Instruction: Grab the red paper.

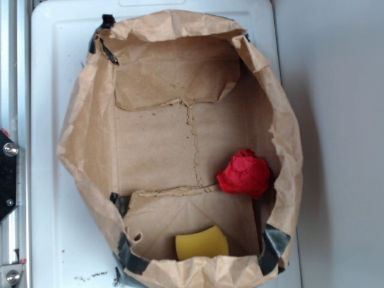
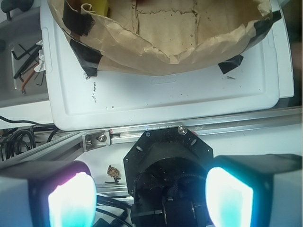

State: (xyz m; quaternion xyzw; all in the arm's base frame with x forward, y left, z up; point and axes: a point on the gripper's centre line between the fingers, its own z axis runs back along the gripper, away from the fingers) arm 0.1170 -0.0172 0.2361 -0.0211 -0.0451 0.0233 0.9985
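The red paper (image 1: 245,174), a bright red crumpled ball full of creases and facets, lies on the floor of a large open brown paper bag (image 1: 84,144). In the exterior view it sits toward the right side of the bag, close against the right wall and just beyond the edge of the folded bottom flap. It cannot be seen in the wrist view.

Nearer the lower rim of the bag, well apart from the ball, a flat yellow sponge-like block (image 1: 201,243) rests on that same folded flap, partly hidden by the crumpled rim. In the wrist view only a small yellow corner of it shows at the top edge.

The bag's rim is rolled and wrinkled, and strips of black tape (image 1: 273,243) hold its corners. It stands on a white plastic tray-like surface (image 2: 189,94), which lies on the tabletop beside a silver aluminium rail (image 2: 213,126).

The hand (image 2: 151,201) appears only in the wrist view, outside the bag and past the rail. Its two pale pads (image 2: 71,201), glowing cyan, stand wide apart with nothing between them. Behind the gap sits the black octagonal housing (image 2: 168,161) of the arm's base. Dark cables (image 2: 14,139) and some black hex keys (image 2: 23,52) lie at the left.
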